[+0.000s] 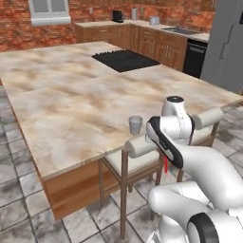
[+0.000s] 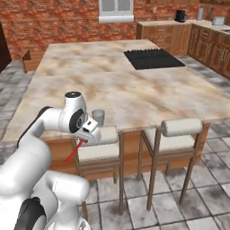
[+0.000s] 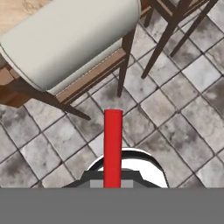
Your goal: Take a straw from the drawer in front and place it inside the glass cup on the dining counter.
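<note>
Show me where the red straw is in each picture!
Left base view: the straw peeks out low right of middle, beside the white arm.
Right base view: it slants down from the gripper, lower left.
Hand view: bottom middle, pointing up.
Shared landmark: the cream stool nearby.

Glossy white rounded arm segments joined by black bands, ending in a white end effector (image 2: pixel 85 138).
</note>
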Available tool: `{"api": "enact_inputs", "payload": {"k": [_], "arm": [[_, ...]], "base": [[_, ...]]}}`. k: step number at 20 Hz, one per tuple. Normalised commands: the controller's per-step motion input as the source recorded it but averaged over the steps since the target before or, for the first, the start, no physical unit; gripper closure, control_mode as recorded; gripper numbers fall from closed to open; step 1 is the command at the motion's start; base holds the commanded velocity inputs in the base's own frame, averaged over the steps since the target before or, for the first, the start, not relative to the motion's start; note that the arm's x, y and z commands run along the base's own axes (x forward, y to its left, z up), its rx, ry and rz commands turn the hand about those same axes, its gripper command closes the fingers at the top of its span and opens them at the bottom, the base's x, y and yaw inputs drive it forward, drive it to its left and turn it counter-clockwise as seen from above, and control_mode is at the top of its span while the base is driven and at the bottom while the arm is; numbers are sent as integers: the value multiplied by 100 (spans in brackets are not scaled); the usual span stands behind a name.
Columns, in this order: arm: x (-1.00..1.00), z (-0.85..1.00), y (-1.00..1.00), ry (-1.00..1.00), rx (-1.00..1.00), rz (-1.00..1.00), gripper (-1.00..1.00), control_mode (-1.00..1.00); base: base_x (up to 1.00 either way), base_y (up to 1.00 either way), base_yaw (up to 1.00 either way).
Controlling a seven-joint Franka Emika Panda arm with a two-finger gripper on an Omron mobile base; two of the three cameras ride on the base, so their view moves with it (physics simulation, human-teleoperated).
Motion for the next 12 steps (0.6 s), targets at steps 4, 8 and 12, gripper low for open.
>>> {"api": "enact_inputs", "payload": {"k": [4,8,12], "arm": [[0,0,0,0,0,0,100,100],[0,0,0,0,0,0,100,100],[0,0,0,0,0,0,100,100]], "base": [[47,-28,23],[48,-28,30],[55,-22,39]]}}
